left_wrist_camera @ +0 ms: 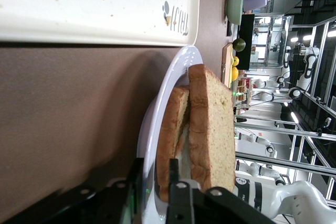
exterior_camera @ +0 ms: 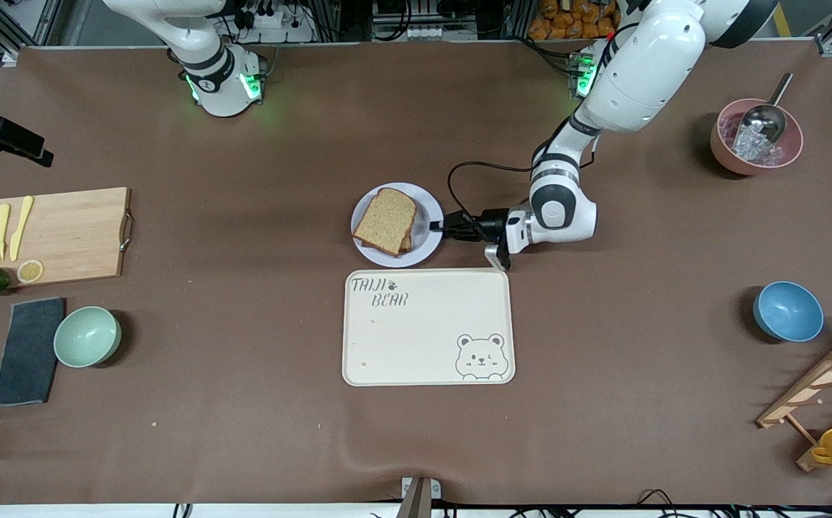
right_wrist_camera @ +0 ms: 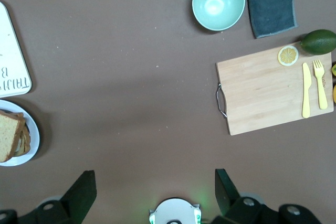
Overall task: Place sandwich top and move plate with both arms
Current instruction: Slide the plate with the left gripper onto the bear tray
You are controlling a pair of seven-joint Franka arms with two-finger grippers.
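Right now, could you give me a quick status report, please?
Left gripper at the plate rim, fingers astride it. Right gripper open, waiting. Top slice on the sandwich. Tray beside plate.

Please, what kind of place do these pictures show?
Most likely a robotics lab set up as a mock kitchen. Two robot arms stand on a brown-covered table framed by metal rails and cables, while food props lie on it: a sandwich on a plate, a cutting board, bowls.
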